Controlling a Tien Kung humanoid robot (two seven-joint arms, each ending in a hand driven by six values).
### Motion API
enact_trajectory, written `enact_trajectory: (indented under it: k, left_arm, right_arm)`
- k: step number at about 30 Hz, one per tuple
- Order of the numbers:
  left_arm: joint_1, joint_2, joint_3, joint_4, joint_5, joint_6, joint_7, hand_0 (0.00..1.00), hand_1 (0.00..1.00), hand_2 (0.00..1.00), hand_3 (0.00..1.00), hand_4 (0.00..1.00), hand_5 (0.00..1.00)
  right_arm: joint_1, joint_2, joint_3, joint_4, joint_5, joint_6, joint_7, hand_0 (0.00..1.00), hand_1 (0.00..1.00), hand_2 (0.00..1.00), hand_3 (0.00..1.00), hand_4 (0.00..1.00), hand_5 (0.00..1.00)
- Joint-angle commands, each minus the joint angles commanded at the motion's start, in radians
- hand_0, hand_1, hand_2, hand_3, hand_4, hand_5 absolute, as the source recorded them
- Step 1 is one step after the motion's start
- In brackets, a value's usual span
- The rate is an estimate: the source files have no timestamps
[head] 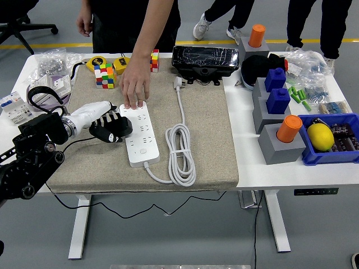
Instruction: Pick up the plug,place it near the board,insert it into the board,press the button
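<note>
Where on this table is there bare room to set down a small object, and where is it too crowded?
Free: the beige mat between the coiled white cable and its right edge; also the white strip between mat and grey blocks. Crowded: the table's right end, its far edge, and around the power strip, flanked by the robot's left hand and a person's hand.

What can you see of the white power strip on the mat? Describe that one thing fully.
The power strip is a white, plastic-looking bar with rows of sockets, lying flat on the beige mat. Its white cable leaves the near end and coils beside it. A person's hand rests on its far end; the left robot hand is at its left edge.
</note>
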Motion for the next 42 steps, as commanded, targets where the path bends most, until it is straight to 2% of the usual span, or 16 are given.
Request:
enact_trajectory:
  k: [16,17,22,23,28,29,34,35,42]
  left_arm:
    - [0.005,0.002,0.008,0.002,0.0,-0.002,0.001,0.314,0.416,0.351,0.434,0.763,0.101]
    - [0.005,0.003,0.008,0.002,-0.001,-0.002,0.0,0.327,0.446,0.398,0.462,0.778,0.112]
    - [0.006,0.004,0.005,0.004,-0.003,-0.002,-0.002,0.327,0.446,0.398,0.462,0.778,0.112]
    - [0.005,0.004,0.004,0.004,-0.004,-0.003,-0.003,0.372,0.506,0.553,0.533,0.839,0.115]
    - [0.004,0.004,0.001,0.007,-0.003,-0.005,-0.004,0.372,0.506,0.553,0.533,0.839,0.115]
    - [0.003,0.004,0.001,0.007,-0.004,-0.007,-0.004,0.414,0.584,0.599,0.592,0.907,0.118]
    - [0.002,0.003,0.0,0.009,-0.003,-0.008,-0.005,0.414,0.584,0.599,0.592,0.907,0.118]
    - [0.001,0.003,0.0,0.011,-0.002,-0.008,-0.005,0.519,0.681,0.655,0.642,0.958,0.123]
    - [0.001,0.005,0.002,0.01,-0.002,-0.011,-0.005,0.531,0.691,0.671,0.656,0.973,0.129]
  right_arm:
    - [-0.002,0.0,-0.007,0.0,0.008,0.0,0.003,0.771,0.757,0.754,0.771,0.998,0.998]
    - [-0.003,0.0,-0.007,0.0,0.008,0.001,0.002,0.771,0.757,0.754,0.772,0.998,0.998]
    - [-0.004,0.001,-0.002,0.0,0.003,0.002,0.001,0.771,0.757,0.754,0.772,0.998,0.998]
    - [-0.003,0.0,-0.002,0.0,0.003,0.002,0.001,0.771,0.757,0.754,0.771,0.998,0.998]
    - [-0.001,0.0,-0.003,0.0,0.006,0.006,0.001,0.771,0.757,0.754,0.771,0.998,0.998]
    - [-0.001,0.0,-0.003,0.0,0.007,0.007,0.001,0.77,0.756,0.754,0.77,0.998,0.998]
    - [0.001,0.0,-0.001,0.0,0.006,0.009,0.0,0.77,0.756,0.754,0.77,0.998,0.998]
    - [0.001,-0.001,-0.001,0.0,0.006,0.009,0.0,0.771,0.755,0.754,0.77,0.998,0.998]
    - [0.0,-0.002,0.0,0.0,0.006,0.009,0.001,0.771,0.754,0.752,0.771,0.998,0.998]
